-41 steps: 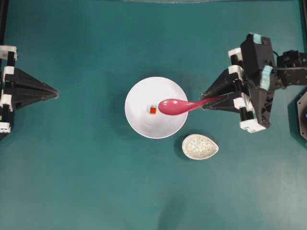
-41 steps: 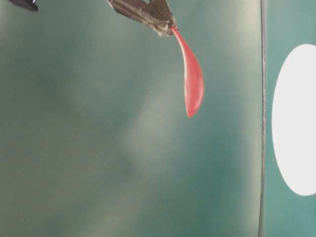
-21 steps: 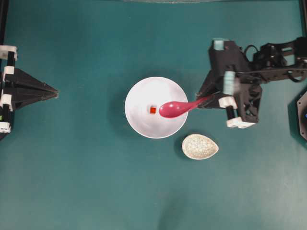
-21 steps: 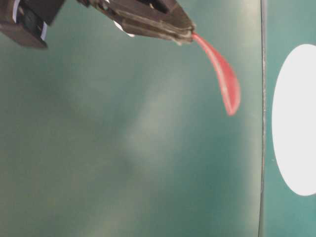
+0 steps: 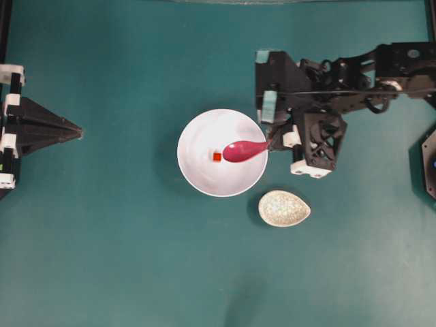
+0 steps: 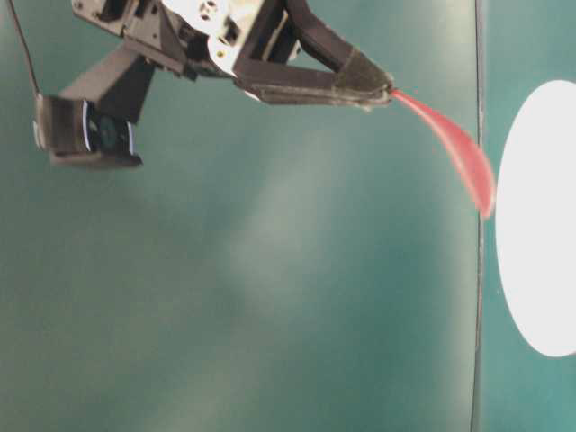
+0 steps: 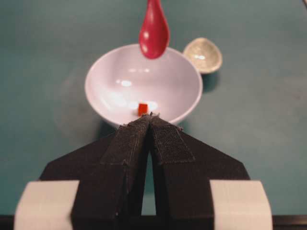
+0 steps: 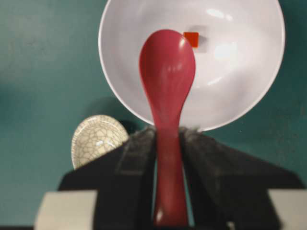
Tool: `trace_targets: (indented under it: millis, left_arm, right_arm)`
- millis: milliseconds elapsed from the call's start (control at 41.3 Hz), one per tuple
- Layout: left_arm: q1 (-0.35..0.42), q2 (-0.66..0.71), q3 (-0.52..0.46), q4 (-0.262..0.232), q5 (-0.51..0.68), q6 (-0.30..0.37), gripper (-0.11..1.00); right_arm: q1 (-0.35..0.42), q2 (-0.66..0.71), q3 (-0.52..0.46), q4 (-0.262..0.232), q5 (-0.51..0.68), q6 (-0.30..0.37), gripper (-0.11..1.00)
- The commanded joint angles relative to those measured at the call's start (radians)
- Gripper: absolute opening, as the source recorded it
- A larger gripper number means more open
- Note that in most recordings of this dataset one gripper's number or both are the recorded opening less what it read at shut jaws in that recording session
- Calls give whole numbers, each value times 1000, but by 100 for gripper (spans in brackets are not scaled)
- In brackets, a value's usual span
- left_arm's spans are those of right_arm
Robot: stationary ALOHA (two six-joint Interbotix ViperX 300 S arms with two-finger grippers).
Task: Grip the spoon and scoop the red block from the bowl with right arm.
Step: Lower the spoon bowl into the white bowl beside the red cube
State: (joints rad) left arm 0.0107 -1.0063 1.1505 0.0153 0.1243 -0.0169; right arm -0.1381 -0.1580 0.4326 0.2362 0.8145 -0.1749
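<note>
Fingers (image 8: pixel 139 158) of the teal-taped black right arm's gripper (image 5: pixel 272 139) pinch the straight handle of the glossy pink-magenta soup spoon (image 5: pixel 244 150), its deep oval scoop hanging above the large round white bowl (image 5: pixel 197 174) with the tiny red-orange block (image 5: pixel 216 157) lying on the bowl's floor just beside the scoop's tip. Just outside the bowl's rim a small speckled grey-white oval dish (image 5: pixel 284 208) sits on the teal table (image 5: pixel 122 259). Well apart at the table's far side, the plain black left gripper (image 7: pixel 151 117) has its fingers pressed together, pointing toward the bowl.

Spoon (image 5: pixel 243 150) scoop hangs over bowl (image 5: pixel 197 177); speckled dish (image 5: pixel 284 208) near bowl's rim.
</note>
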Motion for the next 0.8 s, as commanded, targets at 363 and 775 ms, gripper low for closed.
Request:
trace_targets:
  millis: [363,775]
  left_arm:
    - [3,5,-21,-2,-14,-2,0]
    - [3,5,-21,-2,-17,-2,0]
  right_arm:
    - [0,129,-87,-58,95,3,25]
    - [14,195,-94,-83,37,3,25]
